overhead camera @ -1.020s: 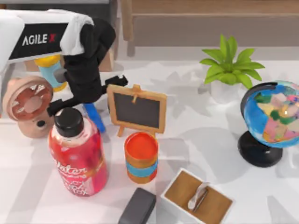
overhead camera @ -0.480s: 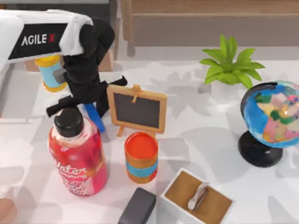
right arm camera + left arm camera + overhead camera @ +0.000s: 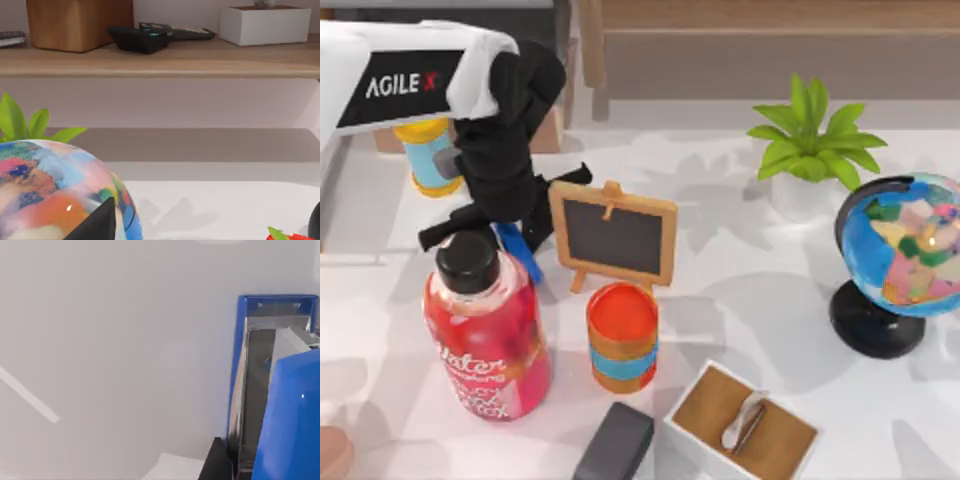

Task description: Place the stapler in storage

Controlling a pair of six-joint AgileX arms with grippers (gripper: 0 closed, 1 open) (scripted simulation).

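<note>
The stapler [image 3: 520,252] is slim and bright blue, lying on the white table between the red bottle [image 3: 485,340] and the small chalkboard [image 3: 613,235]. My left gripper [image 3: 510,232] hangs straight down over its far end and is shut on it. In the left wrist view the stapler [image 3: 287,420] looms close, its metal channel showing, with one black fingertip [image 3: 218,462] against its edge. Storage [image 3: 770,65], grey-lined with a wooden frame, runs along the back of the table. My right gripper [image 3: 205,230] stays parked and open beside the globe [image 3: 55,190].
An orange cup [image 3: 622,335], a dark grey block [image 3: 615,440] and a white wood-lined box [image 3: 745,425] stand in front. A plant [image 3: 810,145] and the globe [image 3: 900,250] are at the right. A light-blue cylinder [image 3: 425,155] stands behind the left arm. A pink object [image 3: 332,455] pokes in at the front left corner.
The pink fan that stood left of the bottle has gone to the front left corner. My left gripper and the stapler's far end shifted slightly left, then held still.
</note>
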